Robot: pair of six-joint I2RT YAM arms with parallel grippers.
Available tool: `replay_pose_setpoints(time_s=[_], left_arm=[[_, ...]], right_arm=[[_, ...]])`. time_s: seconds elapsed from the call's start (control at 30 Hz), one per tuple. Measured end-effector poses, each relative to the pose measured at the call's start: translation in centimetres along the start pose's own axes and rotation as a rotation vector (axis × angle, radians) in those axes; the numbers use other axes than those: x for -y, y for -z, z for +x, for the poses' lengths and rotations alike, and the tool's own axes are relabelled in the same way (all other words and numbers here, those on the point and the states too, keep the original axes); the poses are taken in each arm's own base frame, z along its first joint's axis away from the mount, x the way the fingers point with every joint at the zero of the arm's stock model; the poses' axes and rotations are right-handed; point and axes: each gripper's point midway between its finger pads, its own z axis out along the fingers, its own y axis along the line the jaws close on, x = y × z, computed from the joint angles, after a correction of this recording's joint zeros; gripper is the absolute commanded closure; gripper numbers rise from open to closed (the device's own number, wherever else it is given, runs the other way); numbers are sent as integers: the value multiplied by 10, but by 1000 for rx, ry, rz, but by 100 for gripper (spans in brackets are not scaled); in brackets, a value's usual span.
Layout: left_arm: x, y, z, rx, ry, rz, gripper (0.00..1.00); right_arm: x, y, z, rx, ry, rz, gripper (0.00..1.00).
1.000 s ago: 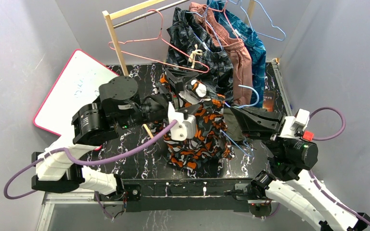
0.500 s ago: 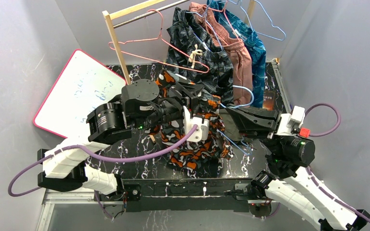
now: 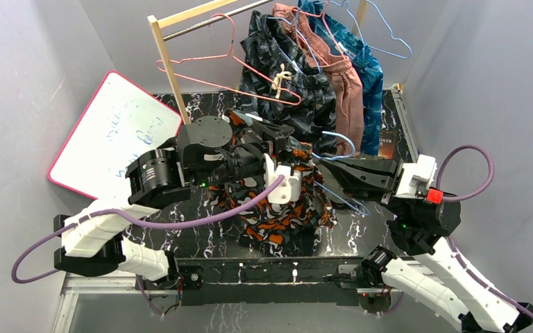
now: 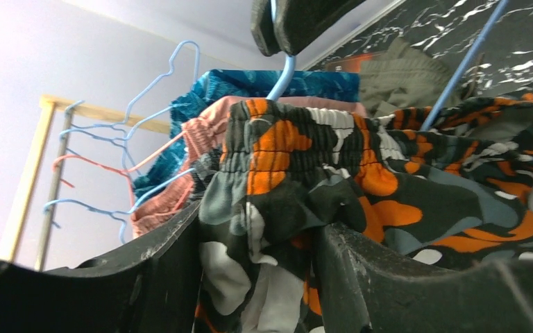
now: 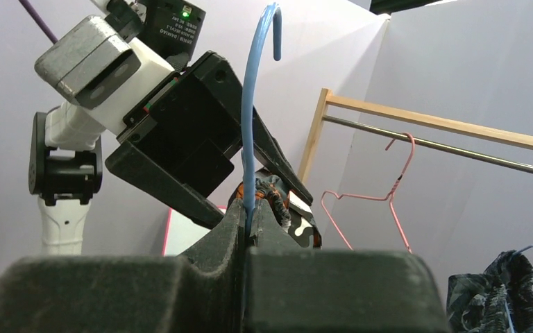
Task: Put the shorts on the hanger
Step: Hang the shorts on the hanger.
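The shorts (image 3: pixel 286 216), in orange, black, white and grey camouflage, hang bunched over the middle of the table. My left gripper (image 3: pixel 286 144) is partly open around their elastic waistband; in the left wrist view, fabric of the shorts (image 4: pixel 284 146) fills the space between the jaws of the left gripper (image 4: pixel 264 223). The light-blue wire hanger (image 3: pixel 339 136) stands just right of the waistband with its hook up. My right gripper (image 3: pixel 318 164) is shut on its neck, and in the right wrist view the hanger (image 5: pixel 248 125) rises from the closed right gripper (image 5: pixel 248 209). The hanger's lower wires (image 3: pixel 341 199) lie against the shorts.
A wooden rack (image 3: pixel 168 64) at the back carries pink hangers (image 3: pixel 250 69), dark patterned shorts (image 3: pixel 288 59), rust shorts (image 3: pixel 348 87) and a teal garment (image 3: pixel 371 69). A pink-edged whiteboard (image 3: pixel 111 132) leans at the left. Olive fabric (image 4: pixel 402 76) lies behind the hanger.
My left gripper has come down onto the shorts and partly closed on the waistband. The right gripper, still holding the hanger, has shifted a little left and up.
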Motion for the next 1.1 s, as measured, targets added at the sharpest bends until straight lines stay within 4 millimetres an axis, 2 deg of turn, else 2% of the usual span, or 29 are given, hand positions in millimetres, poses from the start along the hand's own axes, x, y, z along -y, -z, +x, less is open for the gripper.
replay_pose_setpoints(time_s=[0.17,0.4,0.43,0.53,0.97,1.1], left_arm=[[13,1,1,4,70,42,59],[29,6,4,-3,132,91,77],[31,6,3,3,143,99,81],[37,6,-1,21,177,123,100],[61,16,-1,33,283,197,100],[63,19,-4,50,324,208,94]], right_arm=[[-5,-2,3,-30,37,-44,100],[-16,-4,20,-74,35,-132,100],[-17,-5,22,-80,40,-145,100],[-20,-8,28,-101,51,-181,100],[-31,-6,39,-143,59,-268,100],[-33,-8,38,-132,56,-284,100]])
